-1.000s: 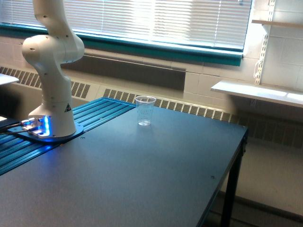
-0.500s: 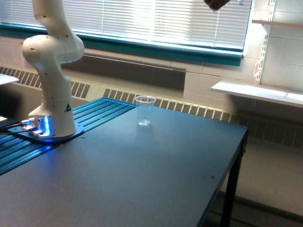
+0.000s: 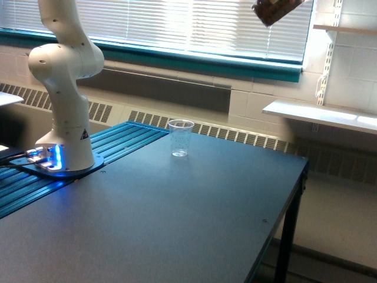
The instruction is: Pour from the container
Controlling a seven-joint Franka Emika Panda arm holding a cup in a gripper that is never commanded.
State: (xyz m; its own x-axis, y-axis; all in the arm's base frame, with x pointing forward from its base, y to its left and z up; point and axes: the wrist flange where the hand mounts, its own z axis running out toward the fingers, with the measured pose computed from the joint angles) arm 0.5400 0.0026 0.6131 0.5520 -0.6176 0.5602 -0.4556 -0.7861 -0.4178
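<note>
At the top edge of the exterior view hangs the container [image 3: 274,10], a see-through cup that looks dark brown inside. It is tilted and only its lower part shows. It is high in the air, to the exterior view's right of the clear tapered plastic cup [image 3: 180,138]. That cup stands upright and looks empty on the dark table [image 3: 194,218]. The gripper is out of view above the frame, so what holds the container does not show.
The white arm base [image 3: 63,94] with blue lights stands on the table at the exterior view's left, beside blue ribbed rails [image 3: 118,138]. The table's edge and a black leg [image 3: 287,236] are at the right. White shelves [image 3: 318,112] line the wall.
The container has come down into view at the top. It was absent a second ago, a small tip half a second ago, and more of it shows now. The cup on the table has not moved.
</note>
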